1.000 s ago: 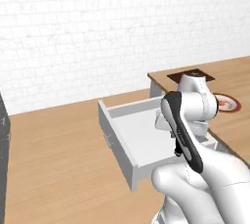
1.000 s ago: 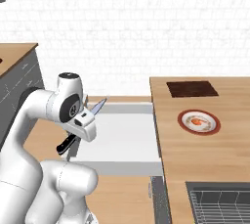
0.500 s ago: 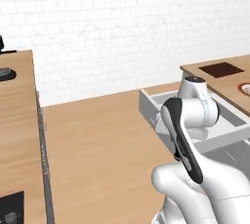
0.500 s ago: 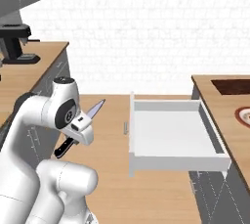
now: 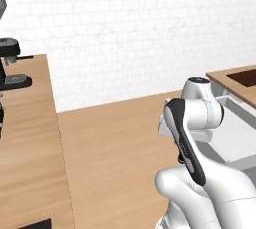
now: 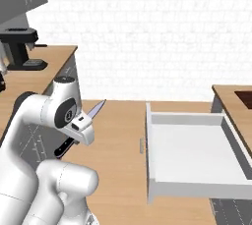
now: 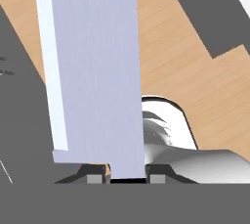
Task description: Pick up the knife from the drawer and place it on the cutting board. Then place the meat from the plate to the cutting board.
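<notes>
The gripper point(image 7: 128, 178) is clamped on the knife point(image 7: 95, 71), blade running straight out between its fingertips; in the right base view it's held left of the open drawer point(image 6: 189, 153).

The left base view looked forward from behind the arm's left, the right base view from its right; both shared the open drawer point(image 5: 235, 123) point(image 6: 189, 155) and brick wall point(image 5: 125, 33) point(image 6: 147, 37). The hand view looked closely along the knife point(image 7: 93, 71).
</notes>
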